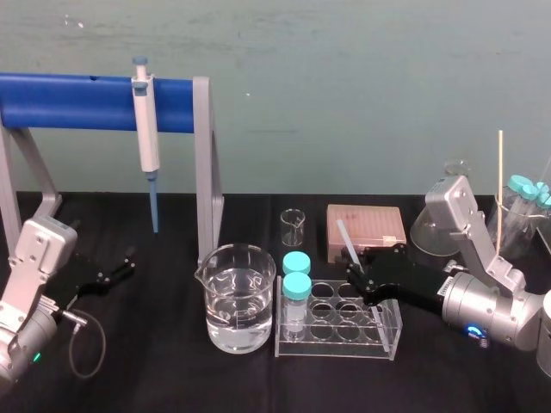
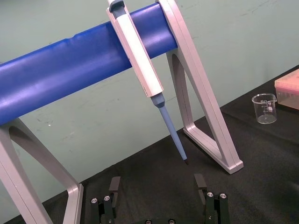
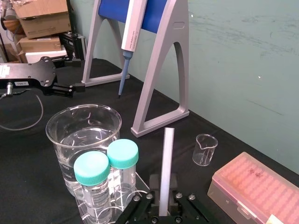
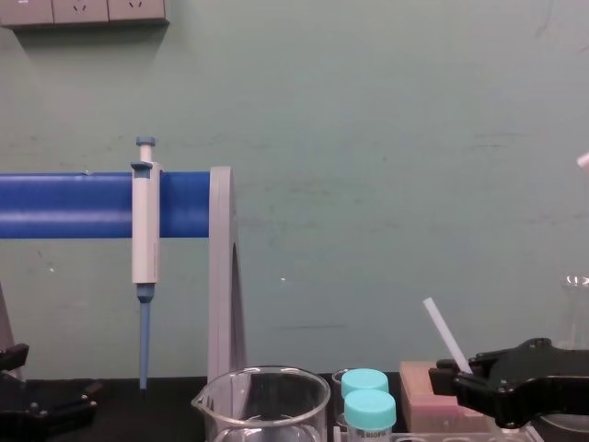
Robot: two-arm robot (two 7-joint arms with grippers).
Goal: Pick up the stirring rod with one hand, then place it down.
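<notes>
A black counter (image 1: 155,370) runs back to a teal-green wall (image 1: 362,77). Power sockets (image 4: 92,9) sit high on that wall, and cardboard boxes (image 3: 39,18) are stacked in the room past the counter's left end.

The right end effector (image 1: 357,268) hovers just above a clear tube rack (image 1: 344,346). Its jaws are closing on the upper part of the stirring rod (image 1: 344,237), which leans up and away from it toward the wall.

Just to this end effector's left, 2 teal-capped tubes (image 1: 297,286) stand in the rack. A large beaker of water (image 1: 239,297) stands beside them, farther left. Close behind the end effector lies a pink pipette tip box (image 1: 366,231), with a small empty beaker (image 1: 293,225) to the box's left.

Well to the left, a pipette (image 1: 146,129) hangs from the blue bar (image 1: 69,101) of a grey stand.

The left end effector (image 1: 116,271) rests low near that stand, well apart from the rod, fingers (image 2: 114,184) spread and holding nothing.
</notes>
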